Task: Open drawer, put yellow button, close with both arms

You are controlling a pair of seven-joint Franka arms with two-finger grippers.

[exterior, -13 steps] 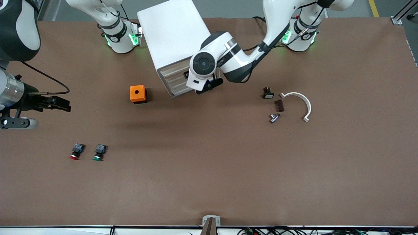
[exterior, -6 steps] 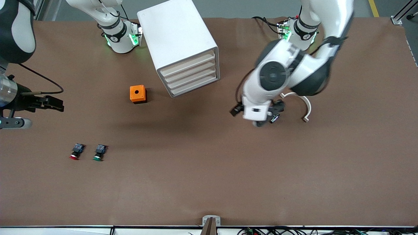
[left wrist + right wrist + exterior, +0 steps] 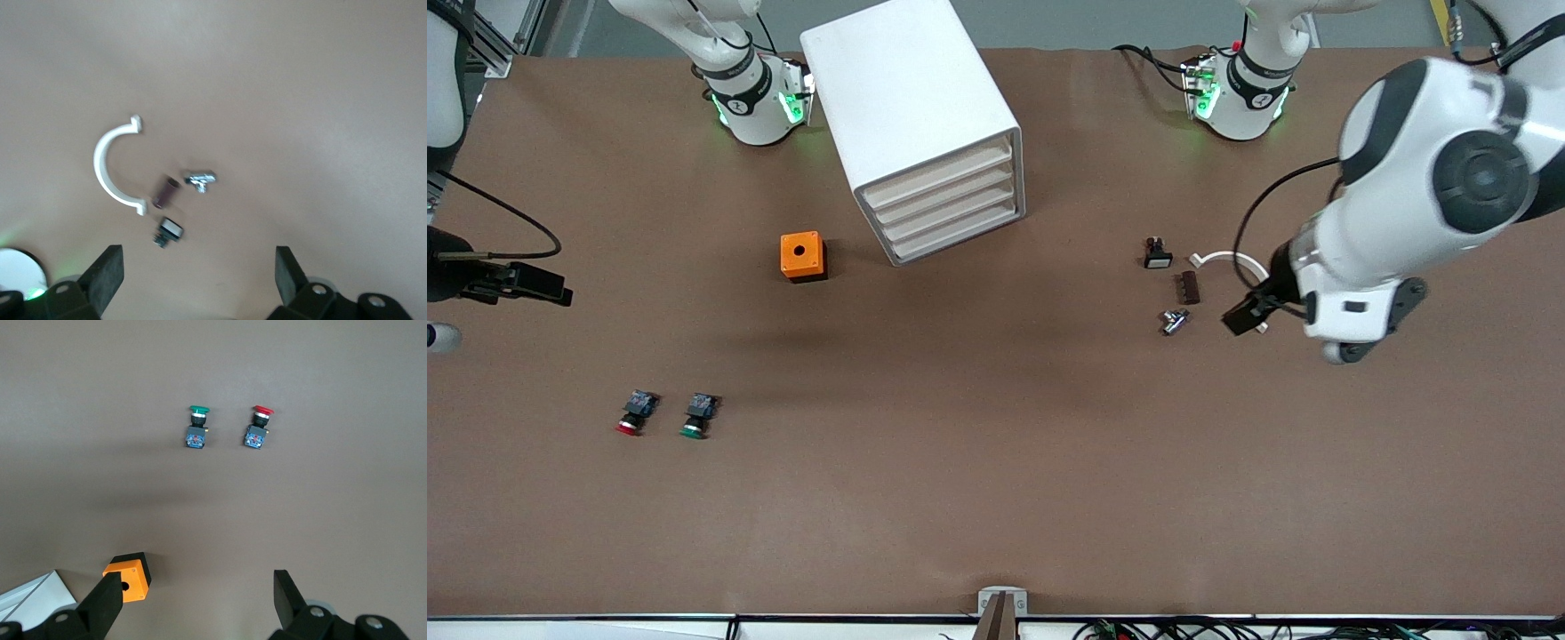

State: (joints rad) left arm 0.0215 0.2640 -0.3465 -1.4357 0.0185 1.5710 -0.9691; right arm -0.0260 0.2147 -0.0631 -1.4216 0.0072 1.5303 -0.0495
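Note:
The white cabinet (image 3: 907, 89) stands between the two arm bases. The drawer (image 3: 938, 173), the uppermost of its four cream fronts, is pushed in flush like the rest. The yellow button is out of view in every frame. My left gripper (image 3: 1320, 311) hangs high over the left arm's end of the table, beside a cluster of small parts. In the left wrist view the left gripper (image 3: 200, 280) is open, with bare table between its fingers. My right gripper (image 3: 547, 286) hovers at the table's edge at the right arm's end. In the right wrist view the right gripper (image 3: 193, 603) is open and holds nothing.
An orange box (image 3: 803, 256) with a round hole sits beside the cabinet. A red-capped button (image 3: 632, 418) and a green-capped button (image 3: 695, 418) lie nearer the camera. By the left gripper lie a white half-ring clamp (image 3: 1240, 260), a white-capped switch (image 3: 1157, 254), a brown piece (image 3: 1188, 287) and a metal fitting (image 3: 1174, 320).
The left arm has swung away from the cabinet's front, over the small parts, toward its own end of the table. The right gripper has drawn back toward the table's edge. Both stayed open.

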